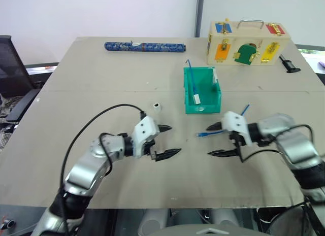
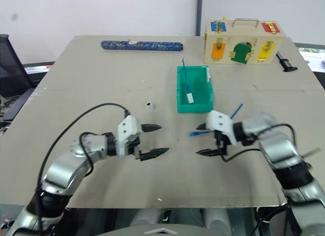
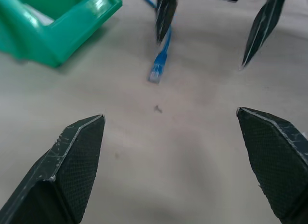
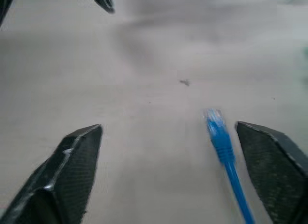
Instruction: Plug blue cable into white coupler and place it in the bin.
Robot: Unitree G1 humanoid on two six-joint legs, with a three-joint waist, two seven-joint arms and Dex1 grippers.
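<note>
Blue cable [image 1: 203, 135] — lying loose on the table [image 1: 101, 73] at centre frame, plug end between the facing grippers, apparently set for pickup; its middle is hidden behind the right gripper [image 1: 217, 140]. White coupler [image 1: 158, 106] — upper left of it, apart and unplugged. Bin [image 1: 189, 89] — above, holding another cable; left gripper [image 1: 168, 141] and right both spread, empty.

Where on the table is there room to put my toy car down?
Free patches: the wide stretch of table between the dark blue roll and the left gripper, and the front strip nearest the robot. It is crowded around the bin, the white coupler, the blue cable and the right gripper, and by the wooden box.
</note>
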